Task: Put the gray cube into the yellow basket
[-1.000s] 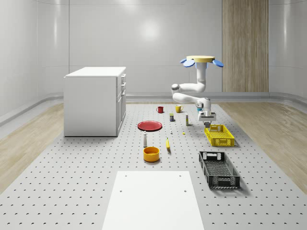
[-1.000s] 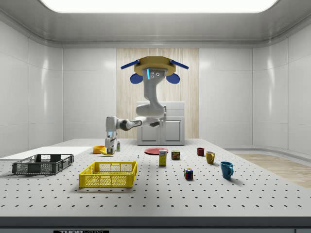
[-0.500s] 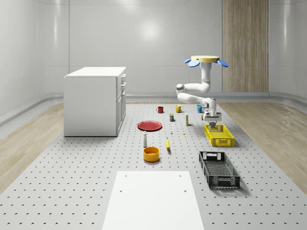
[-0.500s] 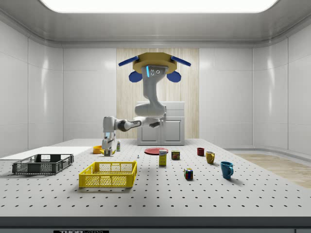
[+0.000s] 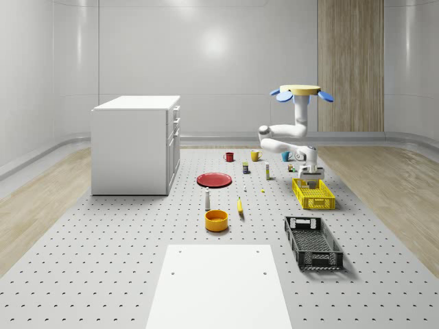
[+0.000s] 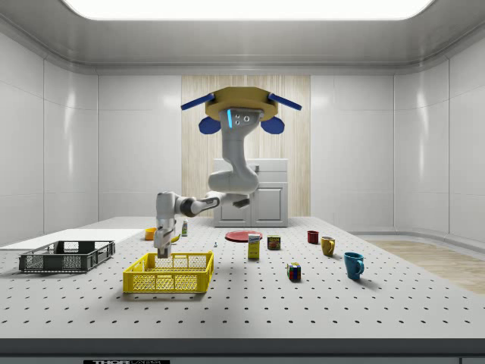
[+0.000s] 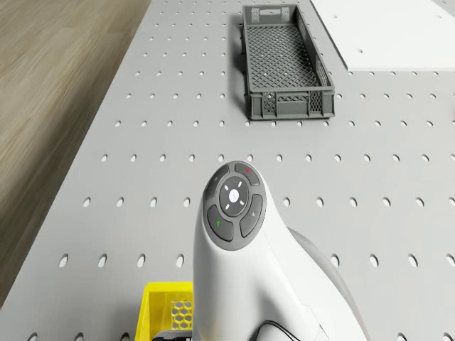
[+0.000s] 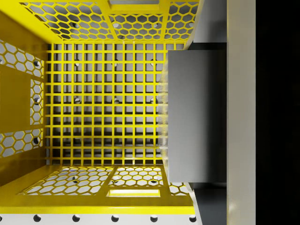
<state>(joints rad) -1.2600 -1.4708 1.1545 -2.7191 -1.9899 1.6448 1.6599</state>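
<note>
Hovering above the table beside the yellow basket (image 5: 313,192), the drone (image 6: 235,106) reached its arm down so the gripper (image 6: 161,256) hung at the basket's rim in the side view. The wrist view added what that one hid: the gray cube (image 8: 196,117) pinched between the fingers, directly over the basket's mesh floor.

The drone (image 5: 299,90) hovers above the table (image 5: 103,260), with the pincer (image 6: 161,258) over the basket (image 6: 168,274). The crate (image 5: 313,241) lies at the basket's 6 o'clock in the whole-scene view; the cabinet (image 5: 134,144) stands at 9 o'clock.
</note>
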